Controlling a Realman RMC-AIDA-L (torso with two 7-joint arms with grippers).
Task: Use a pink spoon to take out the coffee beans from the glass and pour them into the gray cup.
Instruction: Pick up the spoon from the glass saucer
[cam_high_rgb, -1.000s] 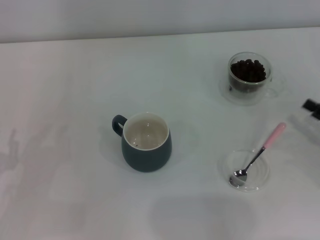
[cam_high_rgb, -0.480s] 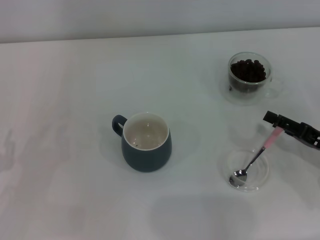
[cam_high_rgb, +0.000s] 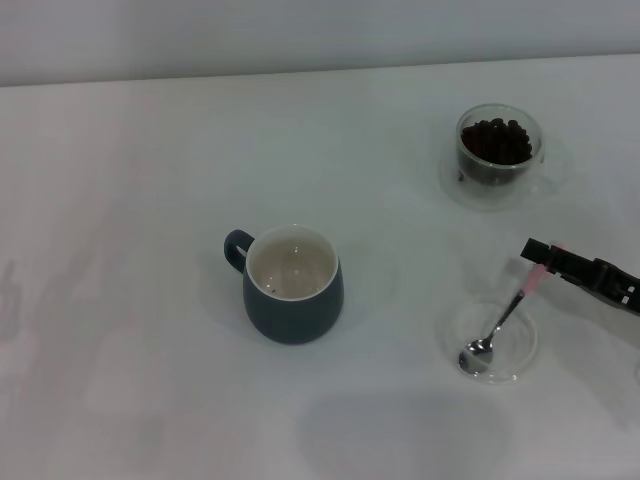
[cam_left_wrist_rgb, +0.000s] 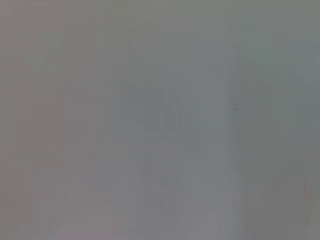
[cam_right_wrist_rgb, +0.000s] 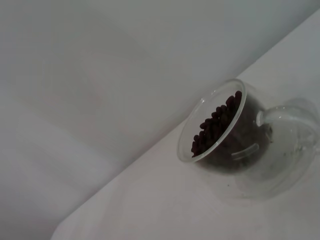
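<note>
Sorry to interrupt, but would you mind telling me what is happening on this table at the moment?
The right hand is at the handle end of the pink spoon, whose bowl rests in a clear dish. The coffee beans are all in the glass; the gray cup holds none. The left hand is out of sight.

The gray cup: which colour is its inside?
The gray cup is cream-white inside, seen best in the head view.
</note>
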